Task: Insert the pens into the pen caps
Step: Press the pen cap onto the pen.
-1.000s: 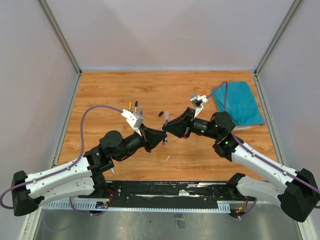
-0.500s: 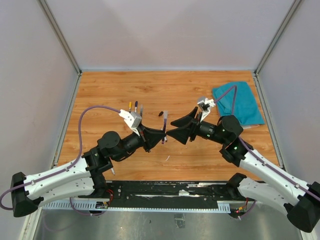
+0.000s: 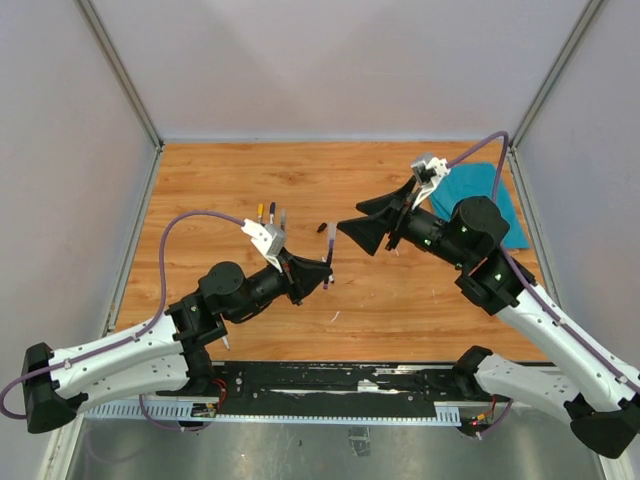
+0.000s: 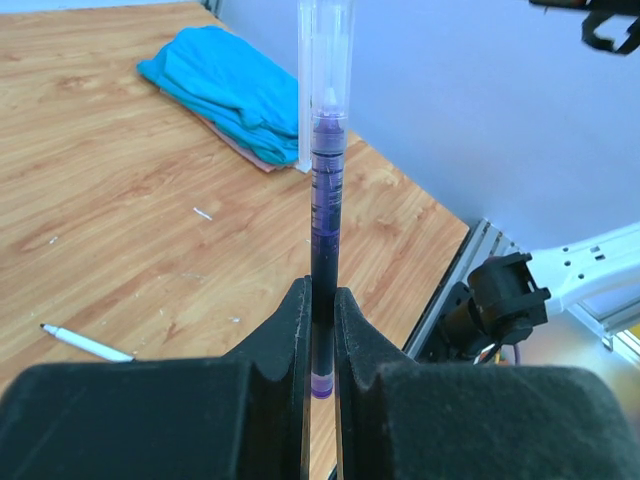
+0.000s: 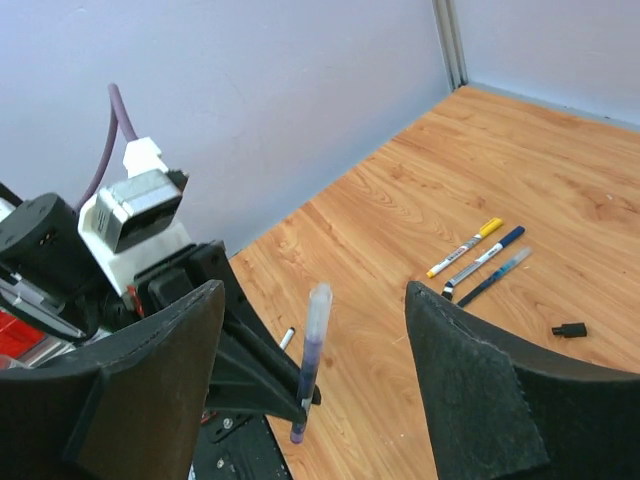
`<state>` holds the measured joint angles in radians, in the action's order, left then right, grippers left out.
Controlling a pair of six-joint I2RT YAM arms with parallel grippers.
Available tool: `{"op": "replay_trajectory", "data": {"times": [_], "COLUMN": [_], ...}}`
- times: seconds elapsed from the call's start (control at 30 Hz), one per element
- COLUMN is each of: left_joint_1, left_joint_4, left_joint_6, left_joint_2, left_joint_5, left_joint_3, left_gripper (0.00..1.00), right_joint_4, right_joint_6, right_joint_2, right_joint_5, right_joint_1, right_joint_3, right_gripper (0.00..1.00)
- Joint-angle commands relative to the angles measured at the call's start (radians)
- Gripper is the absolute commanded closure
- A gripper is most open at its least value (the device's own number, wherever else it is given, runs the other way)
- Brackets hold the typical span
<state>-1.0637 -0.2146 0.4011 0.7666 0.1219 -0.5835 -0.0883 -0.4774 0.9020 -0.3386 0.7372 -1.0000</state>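
Evidently one pen (image 4: 324, 230) looks capped: the left fingers (image 4: 272, 345) pinch it upright above the worktop (image 4: 120, 250), clear cap (image 4: 325, 60) on. Right fingers (image 5: 150, 380) hang wide, empty. Next comes handing it over to the right fingers.

No text, label, brand, number or sign can be read anywhere; nothing legible.

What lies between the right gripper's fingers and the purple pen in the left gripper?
Nothing: in the top view, only bare table shows between the right gripper and the purple pen.
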Motion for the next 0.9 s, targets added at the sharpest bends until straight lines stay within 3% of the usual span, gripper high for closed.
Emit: {"op": "replay_trajectory", "data": {"times": [0.0, 0.47, 0.87], "left_joint_1": [-0.008, -0.007, -0.007], "left_joint_4": [0.007, 0.001, -0.012], "left_joint_6": [-0.007, -0.008, -0.012], "left_joint_2": [0.013, 0.044, 0.042], "left_joint_5": [0.012, -0.007, -0.006], "left_joint_3": [-0.039, -0.053, -0.064], "left_gripper": [1.0, 0.99, 1.0], "right_joint_4": [0.117, 0.08, 0.074], "right_joint_6": [0.021, -0.022, -0.026], "right_joint_2": [0.061, 0.151, 0.168], "right_joint_5": [0.017, -0.094, -0.103], "right_joint_1": [0.014, 0.021, 0.028], "right_joint_3": [-0.082, -0.078, -0.046], "right_gripper": [0.29, 0.53, 0.85]}}
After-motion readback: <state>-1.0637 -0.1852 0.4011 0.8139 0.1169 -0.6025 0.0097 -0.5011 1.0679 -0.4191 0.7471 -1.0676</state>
